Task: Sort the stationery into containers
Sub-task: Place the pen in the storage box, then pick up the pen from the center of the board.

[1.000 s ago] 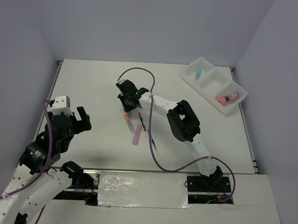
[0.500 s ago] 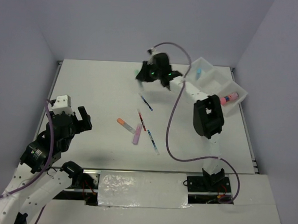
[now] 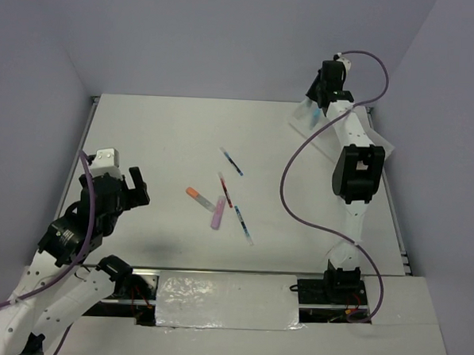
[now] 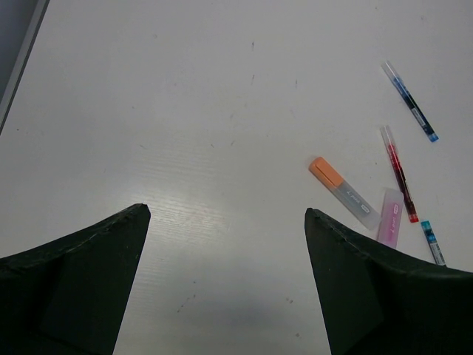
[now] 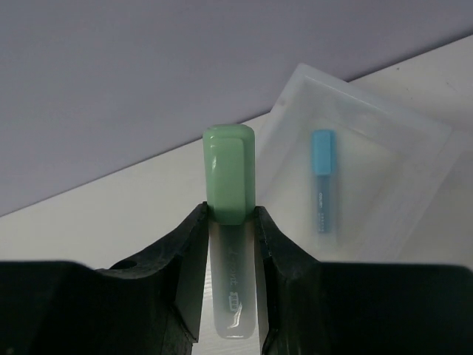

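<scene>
Green-capped, clear-barrelled highlighter (image 5: 230, 237) sits clamped between the two black fingers of the right gripper (image 5: 230, 214). The jaws press on its clear barrel, and the cap pokes out past the fingertips. In the top view that gripper (image 3: 331, 85) hangs over the far end of the white three-compartment plastic tray (image 3: 300, 120). In the wrist view, though, the cap lines up just outside the tray's (image 5: 373, 95) corner, beside the end compartment where a light blue highlighter (image 5: 321, 181) lies.

The main risk is letting go too early. With the cap short of the tray wall, the highlighter could strike the rim, or land on the table beside the tray and roll. The smooth barrel could also slip in the grip and tilt during any quick swing. A drop from this height might bounce it into a neighbouring compartment and spoil the sort.

Well apart from the tray lie an orange-capped highlighter (image 3: 198, 195), a purple highlighter (image 3: 218, 213), a thin red pen (image 3: 224, 189) and two thin blue pens (image 3: 232, 161) (image 3: 244, 226), all waiting. The left gripper (image 4: 225, 213) hovers beyond them from the tray, jaws apart and empty.
</scene>
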{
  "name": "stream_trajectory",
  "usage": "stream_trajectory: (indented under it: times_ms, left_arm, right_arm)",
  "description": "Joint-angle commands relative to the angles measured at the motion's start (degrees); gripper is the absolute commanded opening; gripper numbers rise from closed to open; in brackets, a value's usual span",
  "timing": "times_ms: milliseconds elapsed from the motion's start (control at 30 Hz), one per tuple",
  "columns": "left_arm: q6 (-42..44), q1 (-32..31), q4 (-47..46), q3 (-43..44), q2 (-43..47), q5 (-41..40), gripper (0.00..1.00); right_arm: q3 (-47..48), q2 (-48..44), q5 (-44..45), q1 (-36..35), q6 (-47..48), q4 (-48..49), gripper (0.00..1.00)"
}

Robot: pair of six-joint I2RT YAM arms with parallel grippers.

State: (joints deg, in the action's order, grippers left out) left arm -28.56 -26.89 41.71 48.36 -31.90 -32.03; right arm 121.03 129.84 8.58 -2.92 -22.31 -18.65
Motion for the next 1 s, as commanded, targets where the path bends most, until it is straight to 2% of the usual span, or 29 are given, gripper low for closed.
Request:
stream_trajectory:
  times_ms: [0, 33, 67, 167, 200, 233, 267, 300, 333, 400, 433, 533, 567, 600, 700, 833, 867, 967]
  left_arm:
    - [1.22, 0.88, -2.43, 0.16, -0.97, 0.65, 0.99]
    - [1.31, 0.97, -2.51, 0.16, -1.14, 0.74, 0.99]
    - [1.22, 1.05, -2.43, 0.16, -1.23, 0.74, 0.99]
    - [1.13, 1.23, -2.43, 0.16, -1.23, 0.57, 0.99]
    - [1.22, 1.32, -2.51, 0.07, -1.41, 0.57, 0.99]
    - [1.31, 1.41, -2.51, 0.07, -1.5, 0.65, 0.99]
    - [1.22, 1.58, -2.51, 0.16, -1.85, 0.74, 0.99]
    - [1.31, 1.58, -2.51, 0.16, -2.02, 0.92, 0.99]
    - [1.31, 1.58, -2.51, 0.16, -2.11, 1.18, 0.99]
    - [1.4, 1.76, -2.6, 0.16, -2.11, 1.27, 0.99]
    - [1.48, 1.93, -2.6, 0.16, -1.94, 1.27, 0.99]
    - [1.31, 2.63, -2.6, 0.16, -1.24, 1.01, 0.99]
    - [1.31, 2.72, -2.6, 0.16, -0.89, 1.01, 0.99]
    - [1.4, 2.73, -2.69, 0.16, -0.8, 1.01, 0.99]
    - [1.22, 2.81, -2.52, 0.07, -0.62, 0.92, 0.99]
    - [1.31, 2.9, -2.69, -0.02, 0.34, 1.01, 0.99]
    - [1.31, 2.81, -2.6, -0.02, 0.43, 1.01, 0.99]
    - [1.4, 2.81, -2.78, -0.11, 0.96, 1.36, 0.99]
  right_arm:
    - [3.94, 3.04, 3.29, 1.07, 1.04, -2.18, 0.25]
    - [4.56, 3.75, 3.29, 1.77, 0.77, -2.61, 0.3]
    - [6.3, 5.14, 3.29, 2.04, 0.6, -3.05, 0.4]
    - [8.69, 6.39, 3.29, 2.13, 0.6, -4.81, 0.57]
    - [8.43, 6.13, 2.94, 1.95, 0.42, -4.72, 0.58]
    - [8.0, 5.69, 2.41, 1.78, 0.42, -4.72, 0.67]
    - [7.64, 4.38, 2.23, 1.51, 0.86, -4.81, 0.69]
    - [6.94, 3.41, 2.23, 1.08, 1.64, -4.46, 0.86]
    - [5.2, 2.27, 2.32, -0.49, 2.69, -4.29, 1.0]
    - [2.21, -2.38, 3.02, -3.39, 6.64, -3.67, 1.0]
    - [-2.68, -4.4, 2.33, -6.89, 8.4, -2.97, 1.0]
    - [-13.84, -12.84, -13.01, -12.71, 16.83, 1.16, 0.98]
    - [-15.98, -15.73, -19.41, -17.16, 21.38, 0.9, 0.97]
    - [-19.31, -16.54, -20.09, -19.38, 23.86, 0.2, 0.96]
    - [-25.9, -19.17, -17.46, -28.44, 26.7, -0.78, 0.93]
    - [-34.71, -20.42, -13.69, -38.98, 23.72, 5.98, 0.91]
    - [-35.33, -19.9, -10.89, -42.83, 23.54, 6.0, 0.91]
    - [-31.84, -15.42, -6.75, -47.51, 23.18, 2.06, 0.88]
